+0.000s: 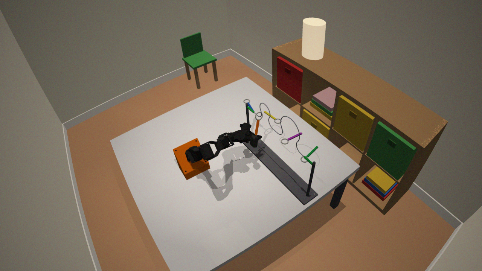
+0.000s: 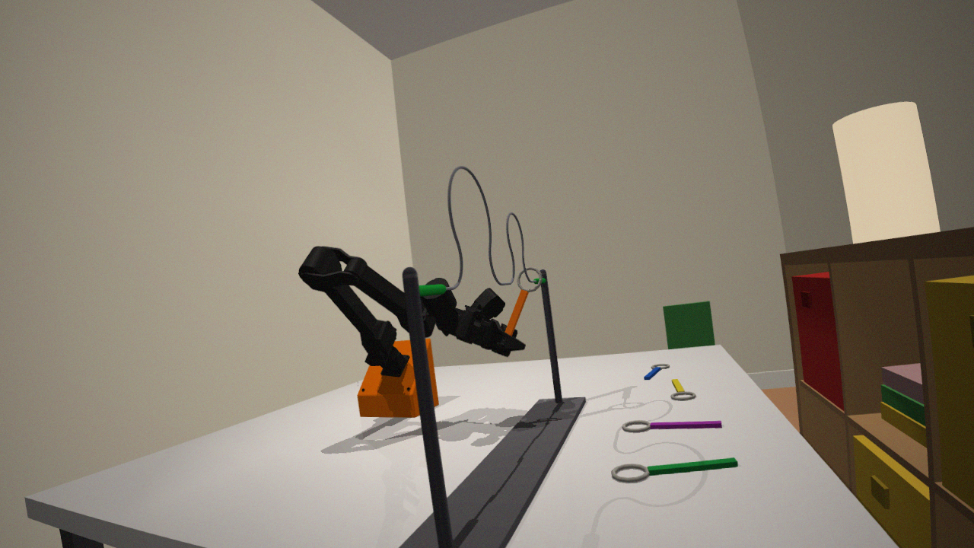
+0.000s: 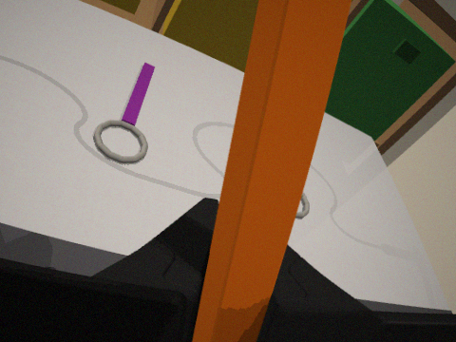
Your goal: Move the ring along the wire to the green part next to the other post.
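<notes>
My gripper (image 1: 256, 138) (image 2: 512, 340) (image 3: 219, 215) is shut on the orange handle (image 1: 257, 126) (image 2: 517, 312) (image 3: 273, 142), low down, below the wire. The handle stands tilted, with its grey ring (image 1: 255, 116) (image 2: 519, 280) at the top. The ring is around the wire near the inner end of the green part (image 1: 250, 109) (image 2: 539, 280) beside the far post (image 1: 247, 116) (image 2: 552, 340); contact cannot be told. The grey wire (image 1: 289, 117) (image 2: 462, 167) rises in two humps towards the other green part (image 1: 308, 160) (image 2: 432, 290) at the near post (image 1: 310, 178) (image 2: 425, 395).
A dark base strip (image 1: 286, 175) (image 2: 504, 463) lies under the wire. Loose rings with blue (image 2: 654, 372), yellow (image 1: 269, 114) (image 2: 676, 385), purple (image 1: 295, 136) (image 2: 684, 425) (image 3: 138, 95) and green (image 1: 311, 151) (image 2: 691, 467) handles lie on the table beyond it. A shelf stands behind the table.
</notes>
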Robot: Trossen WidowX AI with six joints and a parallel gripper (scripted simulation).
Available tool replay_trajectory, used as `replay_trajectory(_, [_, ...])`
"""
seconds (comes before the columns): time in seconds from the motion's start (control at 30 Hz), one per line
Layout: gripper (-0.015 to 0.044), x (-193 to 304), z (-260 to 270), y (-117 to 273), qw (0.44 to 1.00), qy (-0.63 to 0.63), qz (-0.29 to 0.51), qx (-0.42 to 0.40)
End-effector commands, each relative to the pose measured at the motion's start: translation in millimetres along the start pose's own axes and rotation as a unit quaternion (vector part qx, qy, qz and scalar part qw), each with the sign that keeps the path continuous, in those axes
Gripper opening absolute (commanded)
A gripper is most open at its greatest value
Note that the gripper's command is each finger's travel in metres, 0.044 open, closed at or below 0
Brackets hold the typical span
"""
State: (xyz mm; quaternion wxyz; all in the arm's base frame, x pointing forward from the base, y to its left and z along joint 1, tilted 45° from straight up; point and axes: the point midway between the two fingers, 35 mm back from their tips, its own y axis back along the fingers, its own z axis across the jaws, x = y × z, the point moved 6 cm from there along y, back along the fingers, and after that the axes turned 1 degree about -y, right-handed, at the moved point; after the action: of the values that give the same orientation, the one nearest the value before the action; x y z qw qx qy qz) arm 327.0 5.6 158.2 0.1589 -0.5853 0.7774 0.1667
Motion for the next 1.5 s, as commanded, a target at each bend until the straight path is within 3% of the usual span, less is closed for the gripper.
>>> replay_trajectory(0.0, [-0.0150,1,12,2,1.000,-0.025,0.007,-0.017])
replay_trajectory(0.63, [-0.0150,-5,45,10,0.992,-0.111,0.019,-0.055])
replay_trajectory(1.47, [-0.0150,-13,72,17,0.989,-0.132,0.021,-0.064])
